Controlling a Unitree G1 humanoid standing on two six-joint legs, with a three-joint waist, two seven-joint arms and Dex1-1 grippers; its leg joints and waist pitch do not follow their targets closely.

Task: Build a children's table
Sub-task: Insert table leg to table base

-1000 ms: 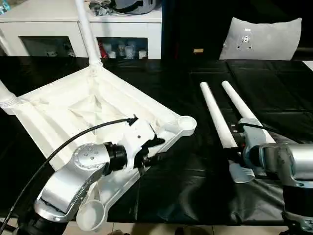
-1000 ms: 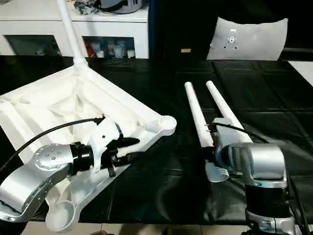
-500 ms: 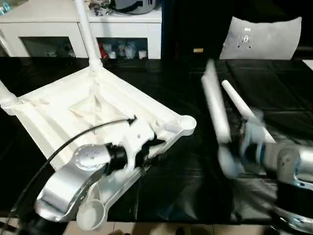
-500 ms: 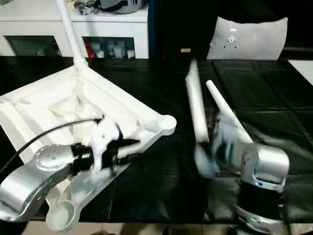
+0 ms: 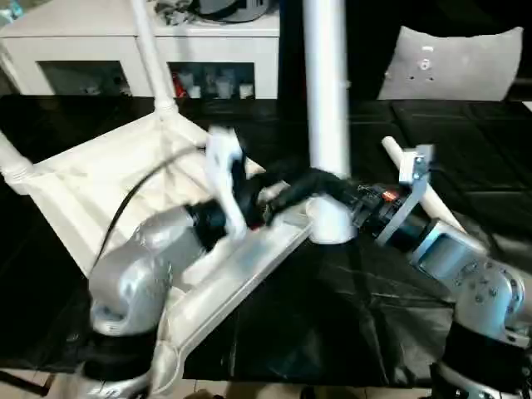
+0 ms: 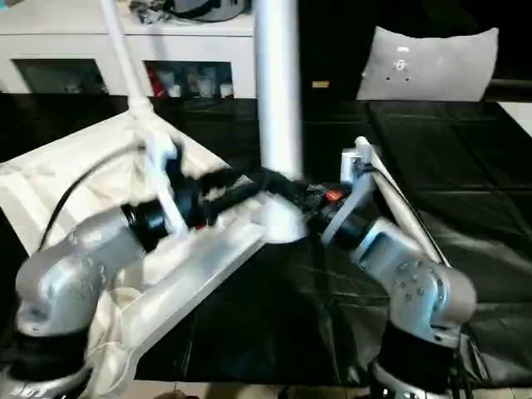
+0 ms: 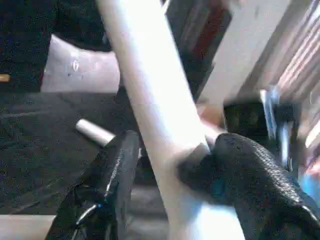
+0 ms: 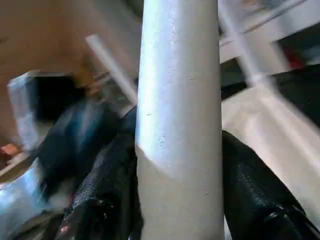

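The white table top (image 5: pixel 108 179) lies upside down on the left, with one leg (image 5: pixel 145 50) upright in its far corner and another (image 5: pixel 7 162) at its left corner. A third leg (image 5: pixel 326 100) stands upright in the middle, its flared collar (image 5: pixel 331 226) held in the air. My right gripper (image 5: pixel 332 189) is shut on this leg just above the collar, its fingers (image 8: pixel 107 190) pressing both sides. My left gripper (image 5: pixel 287 195) reaches in from the left, and its fingers (image 7: pixel 112 180) stand apart on either side of the same leg.
Another white leg (image 5: pixel 416 179) lies on the black table covering (image 5: pixel 332 316) behind my right forearm. A white cabinet (image 5: pixel 83 33) runs along the back left. A grey cushion (image 5: pixel 453 62) leans at the back right.
My right gripper picked one of the two lying legs off the table and swung it upright in the air. My left gripper left the table top's edge and moved to that leg.
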